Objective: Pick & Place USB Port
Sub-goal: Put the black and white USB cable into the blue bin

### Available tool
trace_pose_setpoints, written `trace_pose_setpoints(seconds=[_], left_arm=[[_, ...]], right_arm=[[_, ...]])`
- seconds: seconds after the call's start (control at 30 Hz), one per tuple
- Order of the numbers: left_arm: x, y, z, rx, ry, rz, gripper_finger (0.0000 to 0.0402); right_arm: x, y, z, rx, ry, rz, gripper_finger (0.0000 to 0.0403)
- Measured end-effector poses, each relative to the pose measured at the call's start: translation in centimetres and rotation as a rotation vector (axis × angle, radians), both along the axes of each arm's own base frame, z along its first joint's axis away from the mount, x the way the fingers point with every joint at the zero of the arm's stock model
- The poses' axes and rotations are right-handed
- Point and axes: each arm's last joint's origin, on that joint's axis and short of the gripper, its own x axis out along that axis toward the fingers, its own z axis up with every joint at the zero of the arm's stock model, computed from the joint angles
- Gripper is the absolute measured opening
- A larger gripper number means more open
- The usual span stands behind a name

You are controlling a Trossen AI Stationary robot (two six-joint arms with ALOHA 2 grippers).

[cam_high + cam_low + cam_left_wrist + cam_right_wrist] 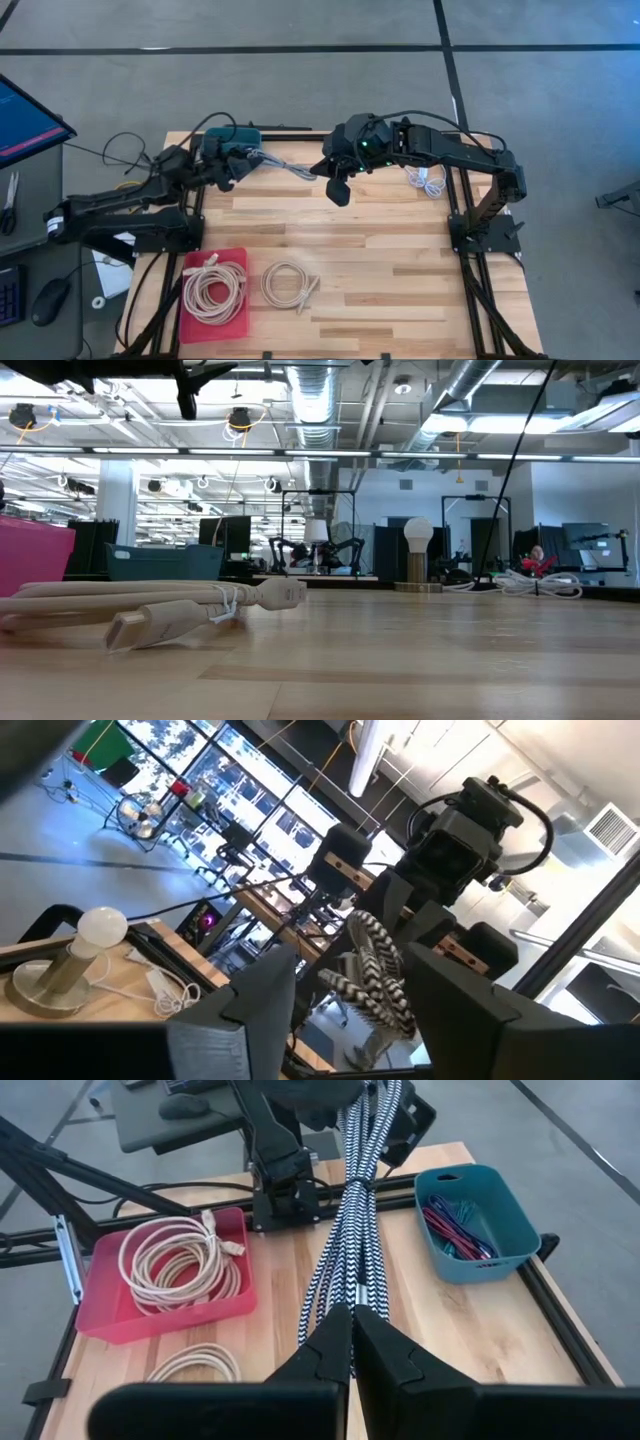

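- The right claw (352,1320) is closed tight on a black-and-white braided cable (352,1230); its two dark fingers (322,1352) meet with the cable pinched between them.
- In the high view this right claw (325,172) hangs above the table (400,260) near the middle of the far edge, and the braided cable (290,167) stretches from it toward the other arm.
- The left claw (345,995) stands fairly wide, its fingers (262,1000) on either side of the other end of the braided cable (378,970); whether they press on it I cannot tell.
- From above, the left claw (240,160) is over the table's far left corner, right by a teal bin (230,138).
- The right wrist view shows the teal bin (510,1220) holding red and blue thin cables (455,1230).
- A red tray (236,325) sits at the near left corner with a coiled cream cable (213,290) in it.
- A second cream coil (288,286) lies bare on the wood just beside the tray, toward the middle of the near edge.
- A small white cable (428,181) lies near the far right corner, under the right arm.
- In the low view a cream cable with a flat plug (160,622) lies in the foreground on the table.
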Motion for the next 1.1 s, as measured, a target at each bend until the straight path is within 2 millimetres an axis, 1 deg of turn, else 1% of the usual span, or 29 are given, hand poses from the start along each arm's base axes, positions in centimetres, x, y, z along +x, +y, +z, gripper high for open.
trace_pose_setpoints(seconds=[0.17,0.43,0.5,0.7,0.83,0.97,1.1], left_arm=[[0.1,0.0,0.0,0.000,0.000,0.000,0.0155],[0.0,0.0,0.1,0.004,-0.011,0.000,0.0058],[0.0,0.0,0.1,0.004,-0.012,0.000,0.0042],[0.0,0.0,0.1,0.006,-0.011,-0.006,0.0042],[0.0,0.0,0.1,0.032,-0.005,0.001,0.0042],[-0.1,0.4,0.1,0.042,-0.001,0.027,0.0042],[-0.6,1.2,0.0,0.052,0.020,0.084,0.0042]], right_arm=[[0.0,0.0,0.0,0.000,0.004,0.000,0.0000],[0.0,0.0,-0.1,0.000,0.009,0.000,0.0000],[0.0,0.0,-0.1,0.000,0.008,0.000,0.0000],[0.0,0.0,-0.1,0.001,0.008,0.000,0.0002],[-0.3,0.0,0.2,-0.001,0.000,-0.001,0.0016],[-1.5,0.1,1.3,-0.017,-0.031,-0.024,0.0044],[-3.0,0.1,2.3,-0.019,-0.034,-0.029,0.0072]])
